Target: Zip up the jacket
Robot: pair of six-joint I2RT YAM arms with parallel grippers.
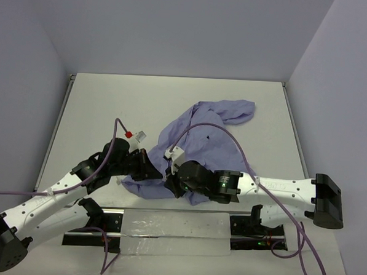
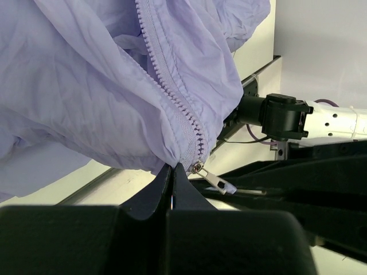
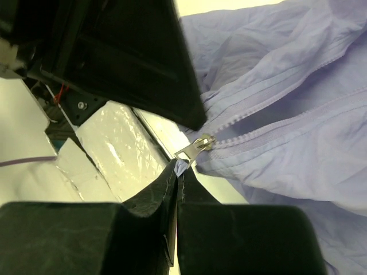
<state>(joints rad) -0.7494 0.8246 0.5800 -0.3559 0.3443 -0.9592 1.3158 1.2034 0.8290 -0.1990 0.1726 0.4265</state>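
Table: pale, flat, walled on three sides. It carries the one item.

Jacket: lavender thin fabric, crumpled in a heap right of the table's centre. One lobe reaches toward the far right, and the near-left edge is drawn toward the arms. The bulk rests on the table; the corner at the end effectors is lifted clear of it.

Left arm: reaches in from the near left, with its wrist at the jacket's near-left edge.

Right arm: reaches in from the near right, lying across the near side of the jacket, with its wrist just beside the left one.

Left end effector: fingers closed together, pinching the jacket's bottom hem right at the foot of the zipper.

Right end effector: fingers closed together, clamped on the tip of the pull tab. It is just beside the left end effector; whether the two touch cannot be told.

Zipper: lavender teeth running up the fabric from the pinched hem. In the right wrist view two rows spread apart beyond the slider.

Slider: metal, seated at the bottom end of the zipper, beside the left fingertips.

Pull tab: metal, angled from the slider down into the right fingertips.
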